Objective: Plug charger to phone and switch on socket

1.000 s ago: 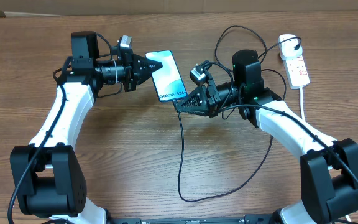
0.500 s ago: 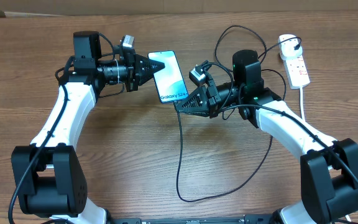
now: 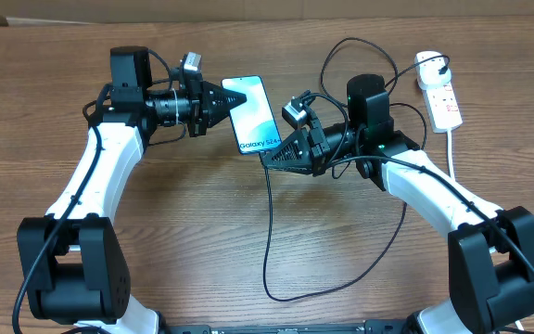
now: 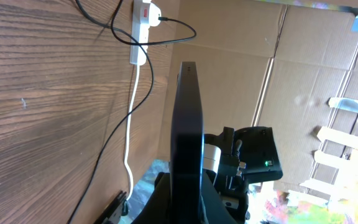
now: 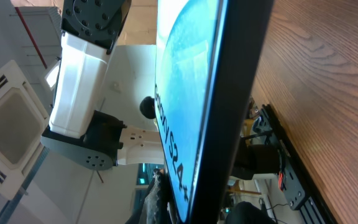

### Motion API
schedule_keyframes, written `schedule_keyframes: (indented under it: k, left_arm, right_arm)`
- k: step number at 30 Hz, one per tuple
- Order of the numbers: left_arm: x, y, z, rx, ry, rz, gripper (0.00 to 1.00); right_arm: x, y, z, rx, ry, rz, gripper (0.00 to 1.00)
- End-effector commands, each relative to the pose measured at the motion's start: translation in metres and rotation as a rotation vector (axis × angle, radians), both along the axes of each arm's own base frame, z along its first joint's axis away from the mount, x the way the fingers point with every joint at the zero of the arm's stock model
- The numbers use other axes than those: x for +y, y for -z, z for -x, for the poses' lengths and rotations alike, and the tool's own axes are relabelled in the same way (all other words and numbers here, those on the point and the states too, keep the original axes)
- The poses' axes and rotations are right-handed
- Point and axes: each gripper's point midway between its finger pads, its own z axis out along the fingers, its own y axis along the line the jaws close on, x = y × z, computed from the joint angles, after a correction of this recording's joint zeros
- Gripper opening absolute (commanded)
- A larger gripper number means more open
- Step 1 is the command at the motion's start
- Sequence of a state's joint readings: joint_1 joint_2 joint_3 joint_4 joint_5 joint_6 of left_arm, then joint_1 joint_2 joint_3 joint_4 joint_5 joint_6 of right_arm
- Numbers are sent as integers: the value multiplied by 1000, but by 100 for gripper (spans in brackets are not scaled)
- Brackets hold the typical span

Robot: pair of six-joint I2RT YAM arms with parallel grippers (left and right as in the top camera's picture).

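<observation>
The phone [image 3: 256, 116] is held up off the table between both grippers, its light blue screen facing up. My left gripper [image 3: 233, 98] is shut on its far end; in the left wrist view the phone [image 4: 188, 124] shows edge-on between the jaws of that gripper [image 4: 188, 186]. My right gripper [image 3: 267, 156] is shut at the phone's lower end [image 5: 191, 93]. The charger cable [image 3: 269, 223] leaves from its fingertips; the connector itself is hidden. The cable loops to the white plug [image 3: 429, 63] in the socket [image 3: 441, 97].
The black cable loops wide over the wooden table [image 3: 184, 241] in front of the right arm. The socket's thick white cord [image 3: 452, 148] runs down the right side. Cardboard [image 4: 303, 74] stands behind the table.
The left gripper has carried the phone slightly right, toward the right gripper, then stopped. The right arm has stayed still.
</observation>
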State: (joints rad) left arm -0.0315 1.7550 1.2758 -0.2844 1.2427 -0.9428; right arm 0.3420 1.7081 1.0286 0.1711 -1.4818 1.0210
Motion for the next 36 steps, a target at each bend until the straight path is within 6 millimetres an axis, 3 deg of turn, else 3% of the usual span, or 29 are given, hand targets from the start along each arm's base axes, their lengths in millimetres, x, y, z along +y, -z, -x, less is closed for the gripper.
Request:
schedule_keyframes:
  k: [1, 12, 18, 22, 29, 36]
  left_arm:
    - [-15, -16, 18, -35, 112, 71, 4]
    - [-16, -19, 21, -35, 130, 88, 4]
    - [-15, -16, 18, -35, 112, 71, 4]
    - [-15, -14, 15, -36, 98, 58, 4]
    - [-8, -10, 8, -42, 58, 29, 4]
    - [13, -6, -7, -78, -16, -8, 4]
  right_arm:
    - [2, -11, -9, -57, 52, 5, 4]
    - [2, -13, -9, -72, 52, -2, 5]
    - [2, -13, -9, -68, 50, -1, 42]
    - [2, -13, -8, -67, 46, -3, 45]
    - [1, -13, -8, -67, 47, -3, 69]
    - [-12, -12, -22, -69, 99, 2, 76]
